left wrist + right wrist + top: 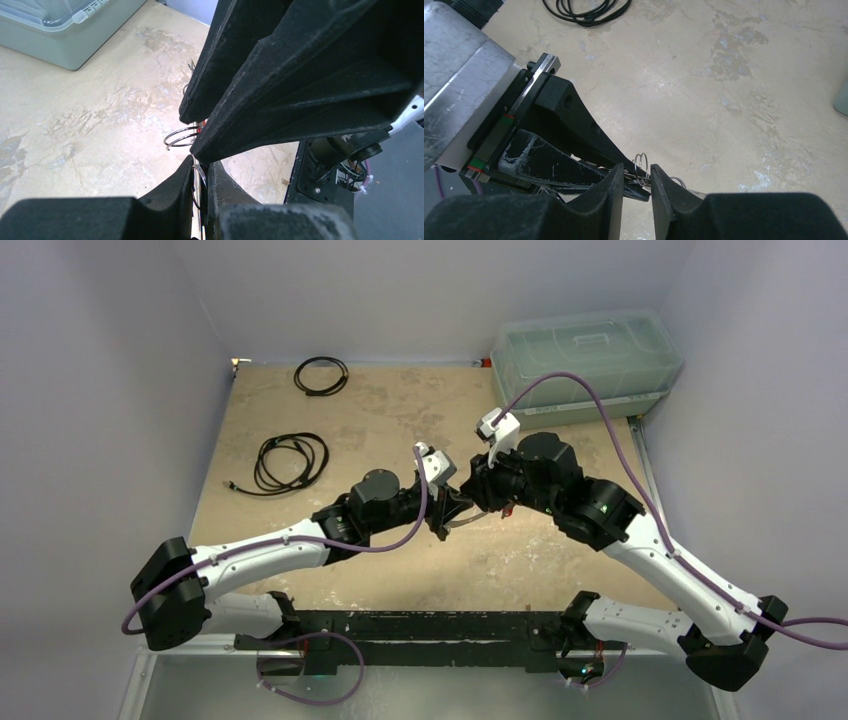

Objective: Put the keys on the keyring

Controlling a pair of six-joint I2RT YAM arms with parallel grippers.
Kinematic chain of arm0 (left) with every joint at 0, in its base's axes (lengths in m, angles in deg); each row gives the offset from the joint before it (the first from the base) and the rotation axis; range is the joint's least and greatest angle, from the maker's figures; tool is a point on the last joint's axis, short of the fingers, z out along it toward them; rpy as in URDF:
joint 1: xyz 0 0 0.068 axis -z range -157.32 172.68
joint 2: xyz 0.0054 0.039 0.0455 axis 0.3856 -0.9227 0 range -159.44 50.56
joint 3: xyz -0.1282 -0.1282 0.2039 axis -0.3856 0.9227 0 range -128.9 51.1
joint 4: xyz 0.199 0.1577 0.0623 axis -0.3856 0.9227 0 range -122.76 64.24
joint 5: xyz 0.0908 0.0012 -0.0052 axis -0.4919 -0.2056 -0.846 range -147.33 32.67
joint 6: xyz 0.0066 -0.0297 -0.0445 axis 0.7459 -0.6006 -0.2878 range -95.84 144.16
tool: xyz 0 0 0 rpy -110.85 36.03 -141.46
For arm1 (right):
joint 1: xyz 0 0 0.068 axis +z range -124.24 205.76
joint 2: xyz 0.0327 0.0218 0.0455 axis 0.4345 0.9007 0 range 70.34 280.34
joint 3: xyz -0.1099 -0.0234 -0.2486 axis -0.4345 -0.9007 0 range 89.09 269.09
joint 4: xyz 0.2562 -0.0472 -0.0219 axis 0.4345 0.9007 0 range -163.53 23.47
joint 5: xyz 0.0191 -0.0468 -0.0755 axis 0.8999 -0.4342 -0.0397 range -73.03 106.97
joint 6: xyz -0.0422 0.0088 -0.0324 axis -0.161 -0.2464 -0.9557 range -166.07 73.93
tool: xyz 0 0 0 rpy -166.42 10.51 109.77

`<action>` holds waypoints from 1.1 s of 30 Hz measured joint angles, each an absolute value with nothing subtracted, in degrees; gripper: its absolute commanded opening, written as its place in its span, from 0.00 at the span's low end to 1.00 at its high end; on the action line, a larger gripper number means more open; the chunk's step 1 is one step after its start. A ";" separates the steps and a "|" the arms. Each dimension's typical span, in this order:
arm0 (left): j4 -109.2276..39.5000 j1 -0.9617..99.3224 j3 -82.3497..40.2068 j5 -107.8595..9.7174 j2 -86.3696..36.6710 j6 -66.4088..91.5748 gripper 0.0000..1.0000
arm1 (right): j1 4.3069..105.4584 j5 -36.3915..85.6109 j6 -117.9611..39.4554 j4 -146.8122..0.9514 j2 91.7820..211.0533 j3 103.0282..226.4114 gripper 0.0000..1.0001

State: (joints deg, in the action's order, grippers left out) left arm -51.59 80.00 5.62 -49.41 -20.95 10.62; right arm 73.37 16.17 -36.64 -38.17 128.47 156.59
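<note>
Keyring (180, 136) axis left-right, level | left hand (201, 167) pinching it | right hand (636, 180) narrow

The bench (400, 410) is viewed whole from high above its near edge, the lidded box (585, 360) at far right. Close views are taken along the left end effector (200, 162), toward the box, and the right end effector (636, 172), away from it. The keyring (180, 137) is shared by all.

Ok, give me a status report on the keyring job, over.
Left gripper shut on keyring. Right gripper jaws partly apart, straddling it, grip unclear. No keys visible. Cable coil well off left, not in the way.
</note>
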 measured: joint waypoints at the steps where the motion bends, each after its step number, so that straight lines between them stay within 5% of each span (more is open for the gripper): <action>1: -51.66 80.00 5.54 -49.19 -21.01 10.45 0.00 | 73.39 16.15 -36.72 -38.19 128.47 156.59 0.23; 6: -51.98 80.00 5.21 -48.56 -21.67 10.05 0.00 | 73.48 15.78 -37.14 -38.19 128.88 156.59 0.00; 33: -57.29 80.02 6.02 -49.06 -24.01 32.35 0.00 | 73.46 13.22 -35.54 -26.33 135.22 166.62 0.00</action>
